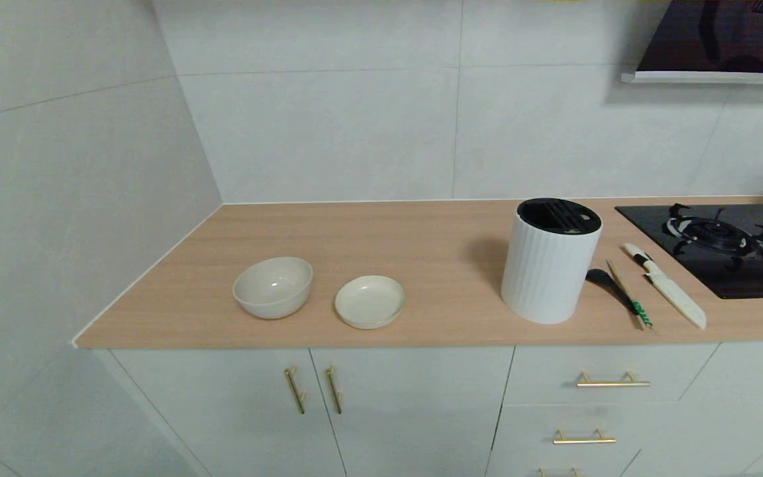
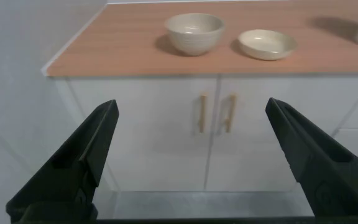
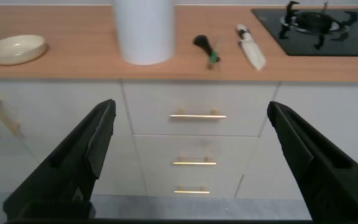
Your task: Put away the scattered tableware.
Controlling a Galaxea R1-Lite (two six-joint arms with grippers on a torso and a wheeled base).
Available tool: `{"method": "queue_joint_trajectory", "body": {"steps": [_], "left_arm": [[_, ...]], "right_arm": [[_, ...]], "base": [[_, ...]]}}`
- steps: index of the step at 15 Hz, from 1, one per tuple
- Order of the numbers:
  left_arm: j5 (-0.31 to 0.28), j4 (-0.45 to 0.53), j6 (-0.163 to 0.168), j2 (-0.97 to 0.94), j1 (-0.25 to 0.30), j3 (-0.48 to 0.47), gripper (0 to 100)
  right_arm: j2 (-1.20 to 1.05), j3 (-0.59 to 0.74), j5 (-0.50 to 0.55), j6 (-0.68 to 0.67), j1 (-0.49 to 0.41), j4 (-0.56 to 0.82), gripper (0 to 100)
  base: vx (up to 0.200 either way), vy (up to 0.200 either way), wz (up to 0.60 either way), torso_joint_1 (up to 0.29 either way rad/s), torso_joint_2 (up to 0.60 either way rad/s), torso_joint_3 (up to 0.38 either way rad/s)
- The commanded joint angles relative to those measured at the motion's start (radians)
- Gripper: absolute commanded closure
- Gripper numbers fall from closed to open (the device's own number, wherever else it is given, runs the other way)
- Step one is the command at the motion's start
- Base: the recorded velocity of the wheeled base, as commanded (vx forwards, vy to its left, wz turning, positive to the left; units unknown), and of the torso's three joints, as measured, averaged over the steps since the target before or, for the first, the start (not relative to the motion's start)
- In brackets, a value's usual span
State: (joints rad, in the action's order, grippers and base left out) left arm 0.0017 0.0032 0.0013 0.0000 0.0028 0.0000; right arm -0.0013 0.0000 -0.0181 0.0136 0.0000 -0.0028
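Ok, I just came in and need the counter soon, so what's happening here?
Nothing is being handled yet. The left claw and right claw both hang open and empty in front of the cabinets. On the counter sit a bowl and a dish, apart; a black spoon, chopsticks and a white knife lie beside the white holder, none put away.

Left gripper (image 2: 190, 106), right gripper (image 3: 190, 104): fingers (image 2: 73, 168) apart.

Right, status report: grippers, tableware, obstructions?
Left gripper, right gripper: open, empty, facing cabinets. Deep cream bowl, shallow cream dish, black spoon, wooden chopsticks, white knife lie loose on wooden counter. No obstruction seen.
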Motion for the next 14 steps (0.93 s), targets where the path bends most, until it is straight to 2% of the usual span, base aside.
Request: {"method": "queue_joint_trajectory", "body": {"steps": [1,14], "left_arm": [[0.000,0.000,0.000,0.000,0.000,0.000,0],[0.000,0.000,0.000,0.000,0.000,0.000,0]], "right_arm": [[0.001,0.000,0.000,0.000,0.000,0.000,0],[0.001,0.000,0.000,0.000,0.000,0.000,0]], "base": [[0.000,0.200,0.00,0.002,0.01,-0.002],[0.000,0.200,0.00,0.004,0.00,0.002]]}}
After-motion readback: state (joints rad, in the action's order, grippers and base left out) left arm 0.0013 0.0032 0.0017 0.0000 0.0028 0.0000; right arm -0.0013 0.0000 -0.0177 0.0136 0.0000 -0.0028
